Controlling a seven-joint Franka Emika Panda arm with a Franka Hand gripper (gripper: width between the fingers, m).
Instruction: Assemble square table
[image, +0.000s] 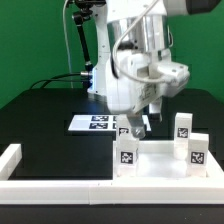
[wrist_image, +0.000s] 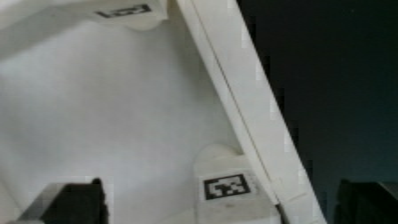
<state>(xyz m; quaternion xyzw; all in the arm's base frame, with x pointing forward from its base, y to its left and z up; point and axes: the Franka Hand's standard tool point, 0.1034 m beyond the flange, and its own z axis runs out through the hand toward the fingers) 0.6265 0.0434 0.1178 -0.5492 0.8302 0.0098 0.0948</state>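
The white square tabletop (image: 160, 165) lies flat near the front rail, with white tagged legs standing upright at its corners: one at the front on the exterior view's left (image: 126, 152), two on its right (image: 183, 126) (image: 197, 150). My gripper (image: 140, 126) hangs just above the back corner on the exterior view's left, where another tagged leg (image: 124, 129) shows beside it. In the wrist view the tabletop (wrist_image: 107, 120) fills most of the frame. A tagged leg (wrist_image: 226, 187) sits between my dark fingertips (wrist_image: 71, 203), which stand wide apart and clear of it. My gripper (wrist_image: 217, 208) is open.
The marker board (image: 95, 122) lies on the black table behind the tabletop. A long white border rail (image: 90, 186) runs along the front and turns up at the exterior view's left (image: 12, 156). Another tagged leg (wrist_image: 125, 10) shows in the wrist view.
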